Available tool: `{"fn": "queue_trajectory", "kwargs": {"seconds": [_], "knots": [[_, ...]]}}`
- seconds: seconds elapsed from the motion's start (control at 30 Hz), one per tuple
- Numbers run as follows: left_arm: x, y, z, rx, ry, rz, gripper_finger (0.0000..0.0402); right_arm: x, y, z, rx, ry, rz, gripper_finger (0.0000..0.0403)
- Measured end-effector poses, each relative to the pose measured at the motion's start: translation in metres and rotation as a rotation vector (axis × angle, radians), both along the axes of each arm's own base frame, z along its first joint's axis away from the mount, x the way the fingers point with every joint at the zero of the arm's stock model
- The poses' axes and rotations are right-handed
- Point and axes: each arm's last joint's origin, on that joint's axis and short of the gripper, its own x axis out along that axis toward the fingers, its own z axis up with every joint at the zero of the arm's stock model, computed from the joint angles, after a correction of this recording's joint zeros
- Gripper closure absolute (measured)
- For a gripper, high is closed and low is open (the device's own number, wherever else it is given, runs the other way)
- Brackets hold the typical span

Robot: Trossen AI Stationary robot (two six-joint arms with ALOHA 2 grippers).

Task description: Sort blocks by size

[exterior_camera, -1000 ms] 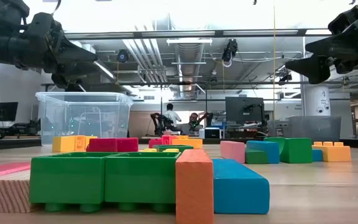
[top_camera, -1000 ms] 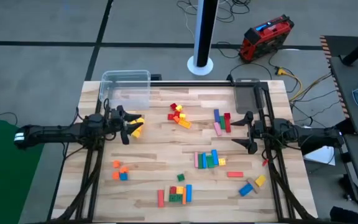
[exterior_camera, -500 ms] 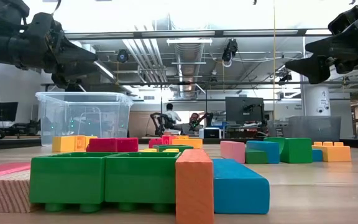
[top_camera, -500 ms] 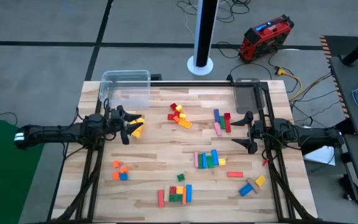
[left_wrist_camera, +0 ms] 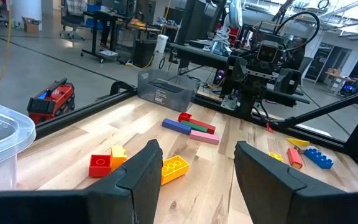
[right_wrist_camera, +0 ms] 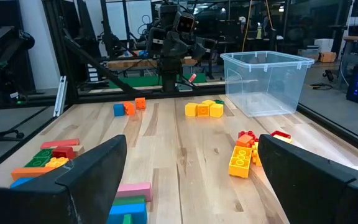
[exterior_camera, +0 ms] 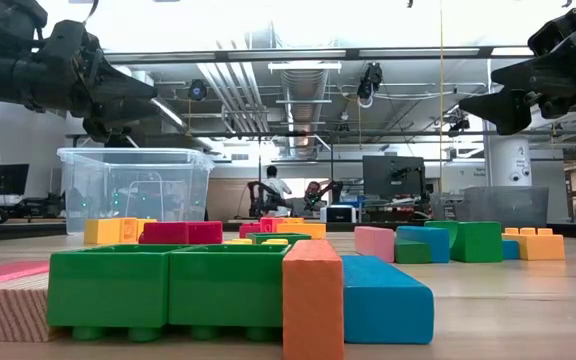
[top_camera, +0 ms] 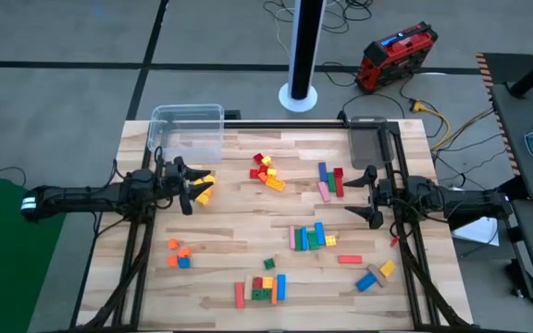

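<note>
Many bright blocks lie scattered in groups on the wooden table (top_camera: 248, 217). A red, yellow and orange group (top_camera: 266, 172) lies at the far middle, and coloured bars (top_camera: 329, 180) lie far right. A pink, blue and green row (top_camera: 311, 238) sits at the middle, and other blocks (top_camera: 262, 285) lie near the front edge. Yellow blocks (top_camera: 204, 183) rest on the table just right of my left gripper (top_camera: 187, 187). That gripper hangs open above the table's left side, holding nothing. My right gripper (top_camera: 370, 196) hangs open above the right side, also holding nothing.
A clear plastic tub (top_camera: 188, 129) stands at the far left corner. A darker clear bin (top_camera: 370, 141) stands at the far right. Small orange and blue blocks (top_camera: 179, 255) lie near left. A red bar (top_camera: 348, 260) and a blue-yellow group (top_camera: 375, 276) lie near right.
</note>
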Motion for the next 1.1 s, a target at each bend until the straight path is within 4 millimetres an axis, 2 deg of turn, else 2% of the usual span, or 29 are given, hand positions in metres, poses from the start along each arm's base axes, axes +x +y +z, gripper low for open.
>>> {"fn": "queue_trajectory", "kwargs": {"seconds": [0.5,0.57,0.63,0.7,0.77,0.9,1.03,1.1], "knots": [[0.000,0.000,0.000,0.007,0.002,0.000,0.0224,0.000,0.000,0.000,0.000,0.000,0.000,0.0048],[0.000,0.000,0.000,-0.033,-0.025,0.012,0.0224,0.000,0.000,0.000,0.000,0.001,0.000,0.0048],[0.000,0.000,-0.013,-0.052,0.029,0.010,0.0224,0.000,0.000,0.000,0.000,0.000,0.000,0.0048],[-0.003,-0.001,-0.038,-0.112,0.183,0.012,0.0224,0.000,0.000,0.000,-0.001,0.001,0.000,0.0048],[-0.003,-0.002,-0.046,-0.185,0.250,0.014,0.0224,0.000,0.000,0.000,0.000,-0.001,0.000,0.0048],[0.001,-0.009,-0.052,-0.156,0.320,-0.078,0.0224,0.000,0.000,0.001,-0.002,-0.010,0.002,0.0048],[0.006,-0.015,-0.046,-0.073,0.273,-0.179,0.0224,0.000,0.000,0.002,-0.037,-0.021,0.002,0.0048],[0.007,-0.018,-0.044,-0.067,0.257,-0.211,0.0224,0.001,-0.001,-0.001,0.014,0.007,-0.046,0.0048]]}}
